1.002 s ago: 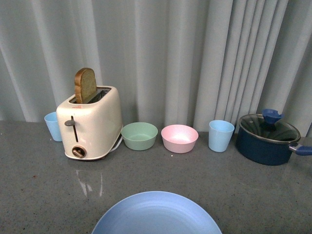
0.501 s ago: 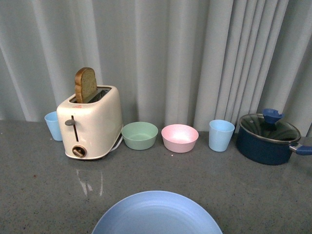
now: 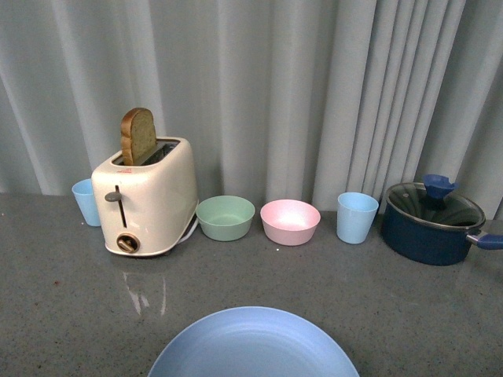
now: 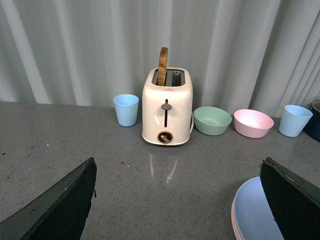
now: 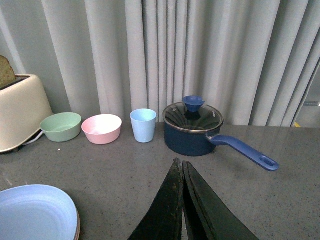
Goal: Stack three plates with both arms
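Note:
A light blue plate (image 3: pixel 251 345) lies at the near edge of the grey counter, on top of a stack. In the left wrist view the light blue plate (image 4: pixel 257 215) has a pink plate's rim (image 4: pixel 233 220) showing under it. The right wrist view shows the light blue plate (image 5: pixel 32 210) with a darker rim (image 5: pixel 77 227) beneath. My left gripper (image 4: pixel 178 162) is open above bare counter, just left of the stack, holding nothing. My right gripper (image 5: pixel 179 161) is shut and empty, to the right of the stack. Neither arm shows in the front view.
Along the curtain stand a cream toaster (image 3: pixel 145 196) with a bread slice, a light blue cup (image 3: pixel 85 202), a green bowl (image 3: pixel 225 217), a pink bowl (image 3: pixel 290 221), a second blue cup (image 3: pixel 356 217) and a lidded dark blue pot (image 3: pixel 431 222) with a long handle (image 5: pixel 245 152).

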{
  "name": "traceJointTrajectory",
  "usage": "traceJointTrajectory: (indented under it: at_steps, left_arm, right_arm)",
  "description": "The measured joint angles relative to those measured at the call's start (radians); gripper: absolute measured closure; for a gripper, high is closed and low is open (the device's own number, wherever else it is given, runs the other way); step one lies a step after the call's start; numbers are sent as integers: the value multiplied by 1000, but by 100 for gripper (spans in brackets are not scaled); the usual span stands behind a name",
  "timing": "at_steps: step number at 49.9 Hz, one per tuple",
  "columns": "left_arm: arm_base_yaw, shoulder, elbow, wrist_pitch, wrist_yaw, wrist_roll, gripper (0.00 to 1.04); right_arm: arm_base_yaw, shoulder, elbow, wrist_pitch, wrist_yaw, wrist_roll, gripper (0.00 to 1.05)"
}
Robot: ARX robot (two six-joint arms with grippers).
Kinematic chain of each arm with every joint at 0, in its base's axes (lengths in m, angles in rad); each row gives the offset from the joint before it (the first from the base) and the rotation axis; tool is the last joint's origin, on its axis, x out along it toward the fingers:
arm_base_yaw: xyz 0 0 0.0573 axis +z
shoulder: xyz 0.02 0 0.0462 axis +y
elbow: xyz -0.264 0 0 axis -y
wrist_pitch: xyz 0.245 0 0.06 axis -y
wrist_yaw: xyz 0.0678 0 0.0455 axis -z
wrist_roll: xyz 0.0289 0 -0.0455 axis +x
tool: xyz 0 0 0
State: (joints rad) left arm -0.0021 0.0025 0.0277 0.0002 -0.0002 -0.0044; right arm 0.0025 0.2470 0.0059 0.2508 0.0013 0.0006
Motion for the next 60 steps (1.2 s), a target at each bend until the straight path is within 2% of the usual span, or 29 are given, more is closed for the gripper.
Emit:
traceJointTrajectory:
  at_steps: [15,21,31,33,35,39,43,49,55,60]
  left_arm:
    - [0,0,0,0,0,0,7]
    - [0,0,0,0,0,0,7]
    - [0,-1,0,0,0,0,7]
    - [0,-1,0,0,0,0,7]
    - [0,-1,0,0,0,0,7]
    - [0,-1,0,0,0,0,7]
    - [0,-1,0,0,0,0,7]
    - [0,-1,0,0,0,0,7]
    - [0,-1,0,0,0,0,7]
    - [0,-1,0,0,0,0,7]
  right_arm:
    - [0,-73,0,-73,0,0,102]
    - [0,-212,0,-243,-2,0,102]
    - [0,-243,0,-249,-2,0,102]
    - [0,-243,0,-249,-2,-1,96]
    - [0,-243,0,-249,-2,-1,86]
    - [0,-243,0,-249,-2,-1,72]
    - [0,-243,0,-249,-2,-1,52]
    - [0,-243,0,-249,-2,-1,33]
    - [0,-243,0,-249,-2,0,6]
    - [0,-243,0,-249,-2,-1,8]
